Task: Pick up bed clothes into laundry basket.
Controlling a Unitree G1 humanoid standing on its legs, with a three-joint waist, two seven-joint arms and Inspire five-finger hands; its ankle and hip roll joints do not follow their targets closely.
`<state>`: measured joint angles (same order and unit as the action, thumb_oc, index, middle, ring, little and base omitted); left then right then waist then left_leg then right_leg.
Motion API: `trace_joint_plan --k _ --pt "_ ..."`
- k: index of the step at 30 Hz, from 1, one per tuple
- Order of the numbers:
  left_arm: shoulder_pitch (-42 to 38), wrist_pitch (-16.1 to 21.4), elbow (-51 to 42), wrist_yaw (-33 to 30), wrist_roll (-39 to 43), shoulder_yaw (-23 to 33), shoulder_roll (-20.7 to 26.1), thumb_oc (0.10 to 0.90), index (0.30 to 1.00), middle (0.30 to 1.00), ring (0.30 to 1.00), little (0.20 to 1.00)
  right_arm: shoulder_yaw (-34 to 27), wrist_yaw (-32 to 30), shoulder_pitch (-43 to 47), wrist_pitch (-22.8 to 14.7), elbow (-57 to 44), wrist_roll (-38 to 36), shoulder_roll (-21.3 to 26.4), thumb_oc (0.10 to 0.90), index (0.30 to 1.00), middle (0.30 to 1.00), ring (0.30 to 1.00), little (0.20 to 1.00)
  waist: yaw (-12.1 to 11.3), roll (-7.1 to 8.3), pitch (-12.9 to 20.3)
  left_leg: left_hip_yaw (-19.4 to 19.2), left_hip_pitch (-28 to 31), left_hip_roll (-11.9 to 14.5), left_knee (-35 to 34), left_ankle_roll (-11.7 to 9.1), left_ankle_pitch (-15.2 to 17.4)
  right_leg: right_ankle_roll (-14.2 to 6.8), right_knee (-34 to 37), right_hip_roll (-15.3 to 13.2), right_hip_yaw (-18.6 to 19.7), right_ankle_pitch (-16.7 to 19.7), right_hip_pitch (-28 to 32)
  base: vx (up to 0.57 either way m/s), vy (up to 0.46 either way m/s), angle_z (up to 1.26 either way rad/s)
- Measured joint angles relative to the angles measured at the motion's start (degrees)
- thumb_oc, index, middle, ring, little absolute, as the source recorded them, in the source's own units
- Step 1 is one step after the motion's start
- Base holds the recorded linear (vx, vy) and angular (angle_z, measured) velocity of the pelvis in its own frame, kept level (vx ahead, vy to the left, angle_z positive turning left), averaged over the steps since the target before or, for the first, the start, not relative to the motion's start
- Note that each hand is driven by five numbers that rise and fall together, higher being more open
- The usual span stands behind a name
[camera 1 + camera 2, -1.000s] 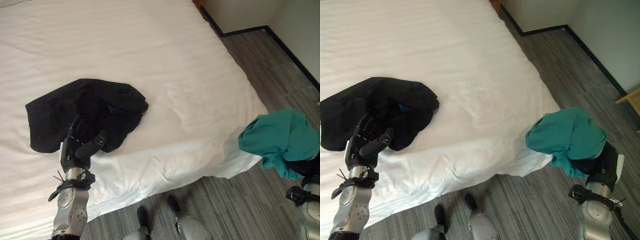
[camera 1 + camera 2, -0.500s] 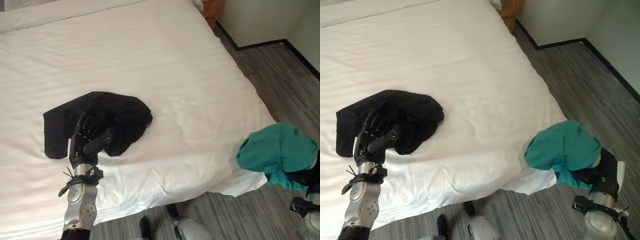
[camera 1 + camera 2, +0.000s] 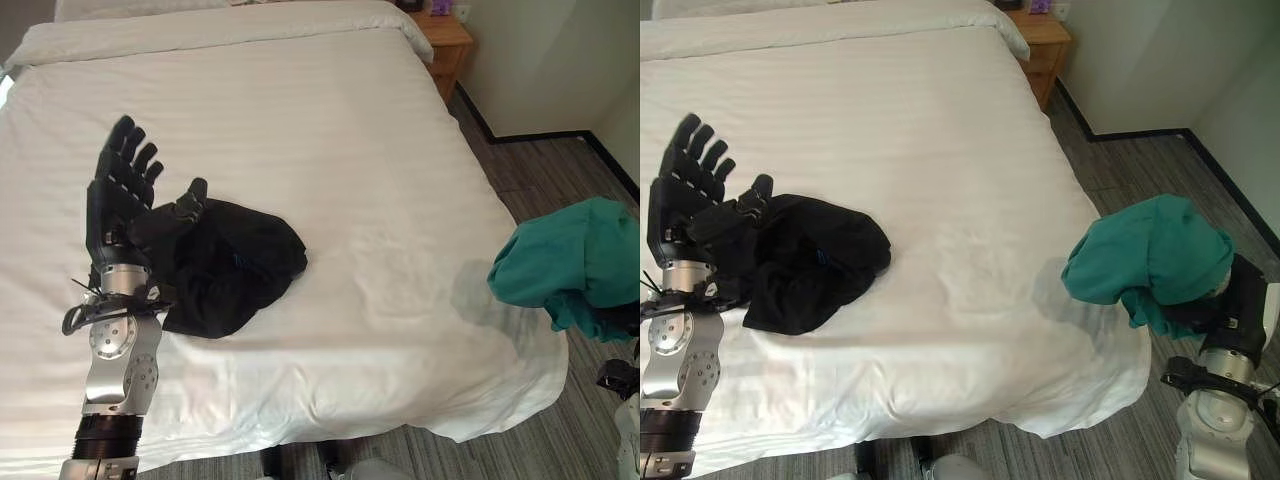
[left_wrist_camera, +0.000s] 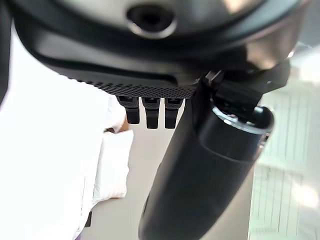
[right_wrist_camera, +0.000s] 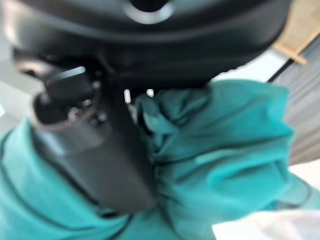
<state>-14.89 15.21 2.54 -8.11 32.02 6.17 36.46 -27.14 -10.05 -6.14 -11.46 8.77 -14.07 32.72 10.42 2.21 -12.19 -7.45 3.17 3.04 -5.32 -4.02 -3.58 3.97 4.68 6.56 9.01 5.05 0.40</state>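
A crumpled black garment (image 3: 225, 268) lies on the white bed (image 3: 330, 130), toward its near left side. My left hand (image 3: 122, 205) is raised upright just left of it, fingers straight and spread, thumb (image 3: 185, 200) over the cloth's edge, holding nothing. A bunched teal garment (image 3: 1148, 262) hangs off the bed's right corner above the floor. My right hand (image 3: 1238, 305) is shut on the teal garment, whose folds (image 5: 225, 155) wrap round the thumb in the right wrist view.
A wooden nightstand (image 3: 448, 45) stands at the bed's far right corner. Grey plank floor (image 3: 1140, 160) runs along the right side to a wall with dark skirting. Pillows lie along the head of the bed.
The camera has tilted up, showing more of the bed. My left hand has lifted off the black garment and stands upright. The right hand has raised the teal garment slightly.
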Motion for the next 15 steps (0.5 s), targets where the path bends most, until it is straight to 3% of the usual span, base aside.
trace_joint_plan --k 1,4,5,7,8,10,15 --pt "-4.9 -0.2 6.4 0.1 -1.7 -3.4 7.1 0.800 0.900 0.900 0.900 0.900 1.1 0.0 0.2 0.1 0.0 0.0 0.0 0.400 0.300 0.300 0.300 0.300 0.1 0.00 0.0 -0.1 0.3 -0.6 0.0 0.1 0.1 -0.5 0.1 -0.7 1.2 0.4 0.0 0.00 0.094 -0.29" --pt "-10.2 -0.6 12.0 0.0 -3.1 -6.0 10.6 0.800 0.900 0.900 0.900 0.900 2.1 0.0 0.5 0.2 0.2 0.1 0.0 0.400 0.300 0.300 0.300 0.300 0.4 -0.51 -0.1 -0.3 0.3 -1.2 0.0 1.0 0.9 -0.8 0.4 -1.3 2.1 0.6 -0.3 0.00 0.057 -0.20" --pt "-14.5 -2.7 15.7 1.4 -6.3 -10.1 15.6 0.800 0.900 0.900 0.900 0.900 3.0 0.1 1.0 0.3 1.6 0.1 0.0 0.400 0.300 0.300 0.300 0.300 0.8 -1.17 -0.2 -1.0 -0.1 -1.3 0.0 2.0 2.0 -1.2 0.4 -1.3 2.2 0.6 -0.8 0.00 0.067 -0.09" --pt "-16.3 -2.9 17.1 2.1 -10.3 -13.2 18.9 0.800 0.900 0.900 0.900 0.900 3.0 0.0 0.3 0.8 2.3 0.0 0.1 0.400 0.300 0.300 0.300 0.300 1.5 -1.78 -0.3 -1.3 -0.5 -2.2 0.0 2.0 2.0 -2.1 0.5 -2.3 2.3 0.6 -1.2 -0.01 0.045 -0.04" --pt "-19.0 -3.2 19.8 2.7 -12.7 -17.6 22.5 0.800 0.900 0.900 0.900 0.900 3.1 0.0 -0.3 0.9 2.6 0.0 0.1 0.400 0.300 0.300 0.300 0.300 1.4 -2.13 -0.3 -1.4 -0.8 -2.5 0.2 2.2 1.9 -2.6 0.4 -2.7 2.3 0.7 -1.5 -0.01 0.039 -0.01" --pt "-21.0 -3.0 22.9 2.4 -17.6 -19.5 23.1 0.800 0.900 0.900 0.900 0.900 3.0 -0.1 -0.8 0.9 4.1 0.0 0.2 0.400 0.300 0.300 0.300 0.300 1.8 -3.04 -0.1 -1.9 -1.7 -3.2 0.2 2.3 1.8 -3.4 0.5 -3.3 2.9 0.9 -2.6 -0.01 0.043 -0.08" --pt "-31.0 -5.4 38.9 1.6 -30.5 -27.2 23.9 0.800 0.900 0.900 0.900 0.900 4.4 -0.5 -1.0 0.6 4.5 -0.3 0.2 0.400 0.300 0.300 0.300 0.300 3.2 -3.05 -0.1 -3.3 -3.2 -3.1 0.2 2.8 1.4 -4.2 0.4 -3.2 3.8 1.7 -4.5 -0.01 0.019 -0.15"
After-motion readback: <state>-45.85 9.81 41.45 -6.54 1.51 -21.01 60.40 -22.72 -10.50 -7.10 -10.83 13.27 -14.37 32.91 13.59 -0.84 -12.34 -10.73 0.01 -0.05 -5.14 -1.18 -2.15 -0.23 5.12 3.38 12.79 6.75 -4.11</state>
